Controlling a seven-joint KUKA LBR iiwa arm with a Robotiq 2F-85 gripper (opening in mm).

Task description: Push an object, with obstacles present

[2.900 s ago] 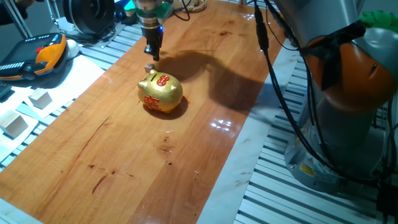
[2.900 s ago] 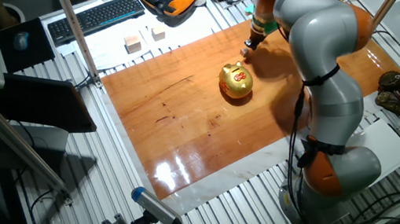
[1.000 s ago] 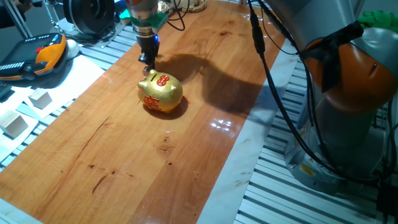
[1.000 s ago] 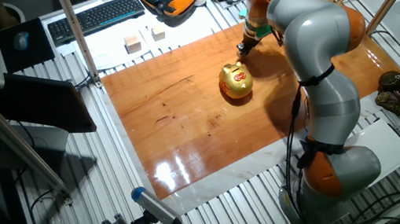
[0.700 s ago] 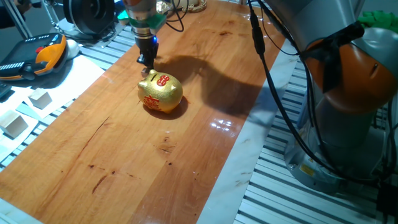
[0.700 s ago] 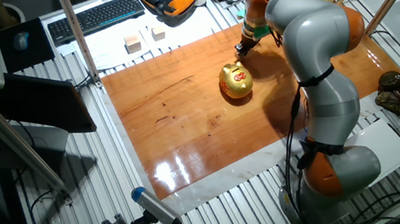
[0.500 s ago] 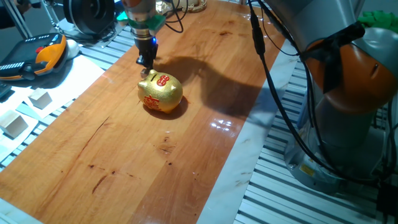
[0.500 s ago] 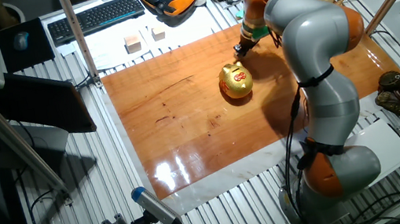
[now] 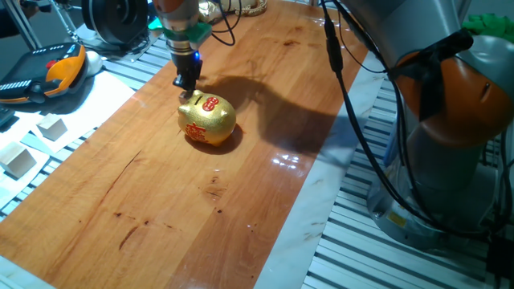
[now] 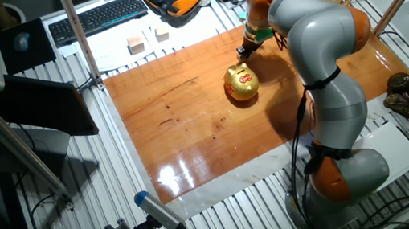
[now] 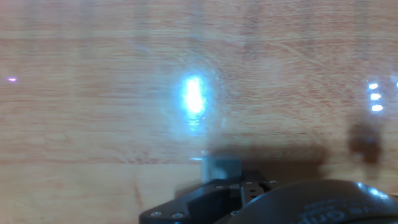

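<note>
The shiny gold piggy bank (image 9: pixel 207 119) with red markings stands on the wooden table (image 9: pixel 161 209); it also shows in the other fixed view (image 10: pixel 242 83). My gripper (image 9: pixel 187 83) points down just behind the pig's far end, fingers together, low over the table; it also shows in the other fixed view (image 10: pixel 242 52). In the hand view the tiny cube (image 11: pixel 222 167) lies right at my fingertips (image 11: pixel 245 185), touching or nearly touching them. In the fixed views the cube is mostly hidden between my fingertips and the pig.
Larger pale wooden blocks (image 9: pixel 52 127) (image 9: pixel 18 159) lie off the table's left edge on the slatted bench. An orange-black pendant (image 9: pixel 48 72) and a keyboard (image 10: pixel 96 17) lie beyond. The arm's base (image 9: pixel 450 120) stands at the right.
My gripper has moved a little left and lower along the far side of the pig, with the cube ahead of it, close to the pig. The pig has not moved.
</note>
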